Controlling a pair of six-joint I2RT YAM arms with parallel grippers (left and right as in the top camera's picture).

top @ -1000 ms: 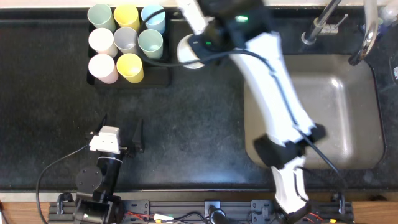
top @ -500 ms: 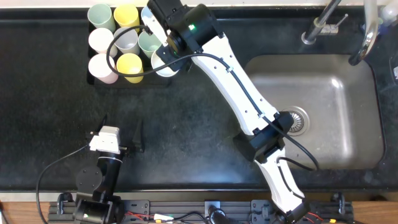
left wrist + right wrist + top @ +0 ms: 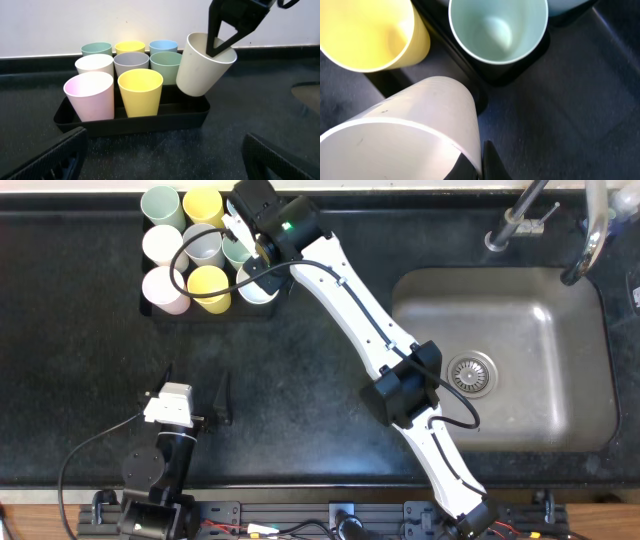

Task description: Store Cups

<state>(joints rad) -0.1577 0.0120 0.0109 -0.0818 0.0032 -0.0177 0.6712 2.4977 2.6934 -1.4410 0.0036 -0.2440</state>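
Observation:
A black tray [image 3: 255, 312] at the back left holds several upright cups in green, yellow, blue, white, grey, mint and pink. My right gripper [image 3: 252, 264] is shut on the rim of a white cup [image 3: 264, 288], which hangs tilted at the tray's front right corner. In the left wrist view the white cup [image 3: 204, 65] hangs beside the mint cup [image 3: 165, 66], under the right gripper [image 3: 221, 44]. The right wrist view shows the white cup [image 3: 410, 132] next to the yellow cup [image 3: 367, 35] and mint cup [image 3: 497, 30]. My left gripper [image 3: 195, 402] rests open near the front edge.
A steel sink [image 3: 560, 320] with a drain [image 3: 470, 373] fills the right side, a faucet [image 3: 520, 220] behind it. Dark countertop [image 3: 90, 370] lies bare between the tray [image 3: 130, 125] and the left arm.
The right arm has swung left from over the sink, carrying the white cup to the tray's front right corner. The left arm has stayed still.

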